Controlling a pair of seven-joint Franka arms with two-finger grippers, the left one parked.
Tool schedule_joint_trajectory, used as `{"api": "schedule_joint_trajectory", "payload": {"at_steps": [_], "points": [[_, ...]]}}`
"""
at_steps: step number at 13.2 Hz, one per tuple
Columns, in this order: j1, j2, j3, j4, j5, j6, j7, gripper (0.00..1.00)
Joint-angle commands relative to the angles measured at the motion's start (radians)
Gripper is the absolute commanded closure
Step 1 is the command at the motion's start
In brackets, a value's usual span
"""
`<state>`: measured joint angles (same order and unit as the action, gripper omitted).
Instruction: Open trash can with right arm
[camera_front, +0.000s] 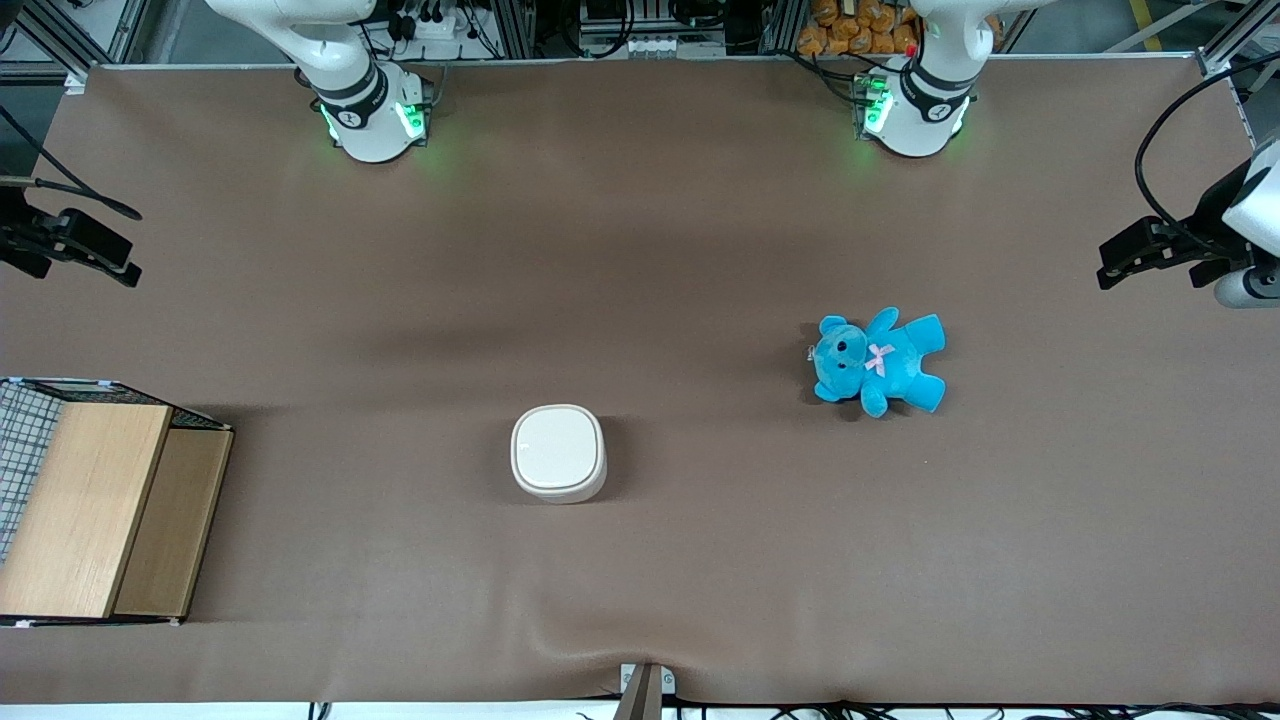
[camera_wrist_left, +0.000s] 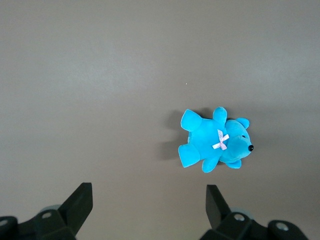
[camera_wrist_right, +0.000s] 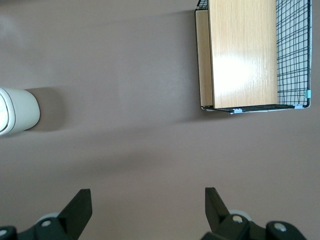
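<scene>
The trash can (camera_front: 558, 452) is a small cream-white bin with a rounded-square flat lid that lies shut. It stands on the brown table toward the middle, nearer the front camera than the teddy. The right wrist view catches the trash can's wall (camera_wrist_right: 20, 110) and part of its lid. My right gripper (camera_front: 100, 250) hangs at the working arm's end of the table, well apart from the bin and farther from the front camera than the wooden box. In the wrist view the gripper (camera_wrist_right: 148, 200) is open over bare table, with nothing between its fingers.
A wooden box with wire mesh (camera_front: 90, 500) (camera_wrist_right: 242, 55) sits at the working arm's end, near the front edge. A blue teddy (camera_front: 880, 362) (camera_wrist_left: 215, 140) lies toward the parked arm's end. Brown cloth (camera_front: 640, 250) covers the table.
</scene>
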<state>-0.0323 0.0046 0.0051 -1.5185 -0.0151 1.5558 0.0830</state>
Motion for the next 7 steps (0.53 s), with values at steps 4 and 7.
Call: {"api": "schedule_joint_trajectory", "payload": {"at_steps": [4,7], "points": [[-0.014,0.006,0.004,0.001,0.012,-0.005,-0.011,0.0],[-0.009,0.005,0.001,-0.006,0.012,-0.008,-0.002,0.0]]}}
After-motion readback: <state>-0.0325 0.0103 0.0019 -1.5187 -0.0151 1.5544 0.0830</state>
